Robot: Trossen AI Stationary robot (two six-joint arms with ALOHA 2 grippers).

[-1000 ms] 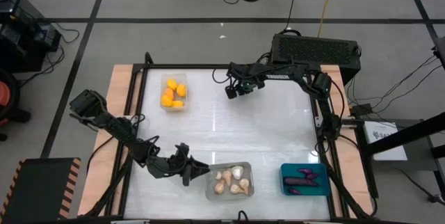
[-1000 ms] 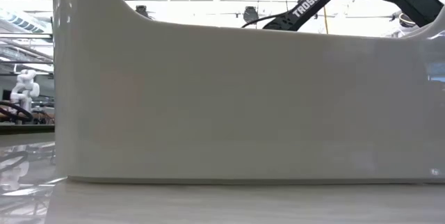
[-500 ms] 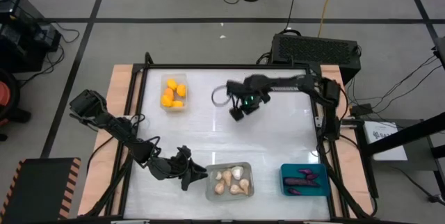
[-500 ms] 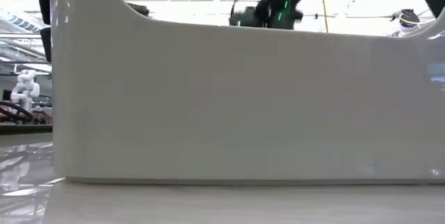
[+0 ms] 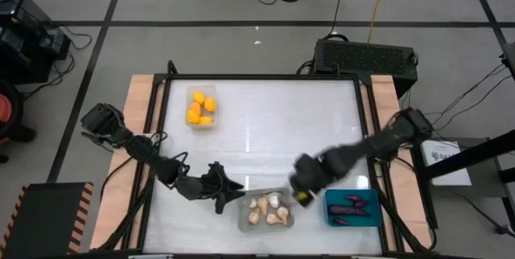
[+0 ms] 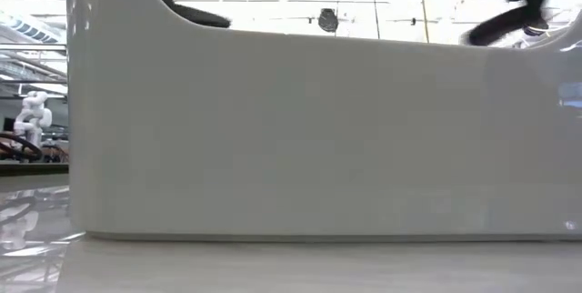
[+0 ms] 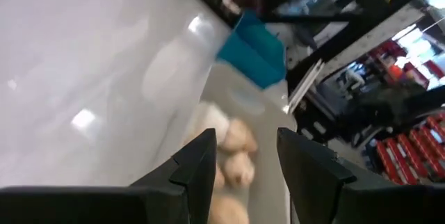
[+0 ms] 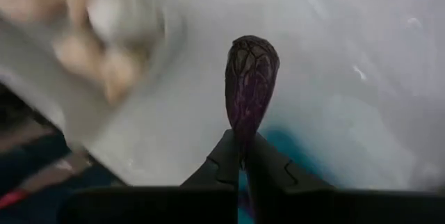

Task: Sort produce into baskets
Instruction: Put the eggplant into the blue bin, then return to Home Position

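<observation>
The right pincer [image 8: 243, 156] is clamped on a dark purple elongated toy eggplant [image 8: 251, 81], held above the white desk [image 5: 265, 130] between the grey translucent bin of pale cream garlic-like bulbs [image 5: 266, 208] and the solid teal bin [image 5: 352, 208]. The left pincer [image 7: 243, 165], fingers apart and empty, sits just beside the grey bin's other end. The clear bin of orange-yellow rounded pieces [image 5: 201, 108] stands well apart at the far side.

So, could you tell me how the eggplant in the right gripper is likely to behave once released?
The eggplant sticks out straight from the shut right gripper, so probably stiff. Held only by its narrow tip, it seems light. Its rounded, elongated body may roll once released.
</observation>
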